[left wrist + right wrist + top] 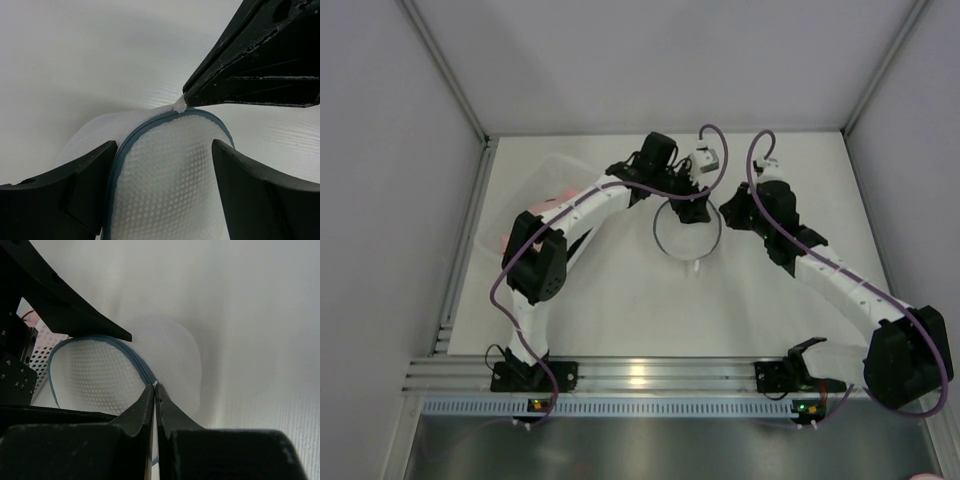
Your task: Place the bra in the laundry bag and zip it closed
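The laundry bag is a round white mesh pouch with a blue-grey zip rim, lying mid-table. In the left wrist view its mesh fills the gap between my left gripper's two fingers, which stand open around it. My left gripper is at the bag's far edge. My right gripper is shut on a small white zipper pull on the zip rim, at the bag's right side. The bra is not visible as a separate thing; the mesh hides whatever is inside.
A clear plastic bin with a pink cloth stands at the left, under the left arm. An aluminium rail runs along the near edge. Grey walls enclose the table.
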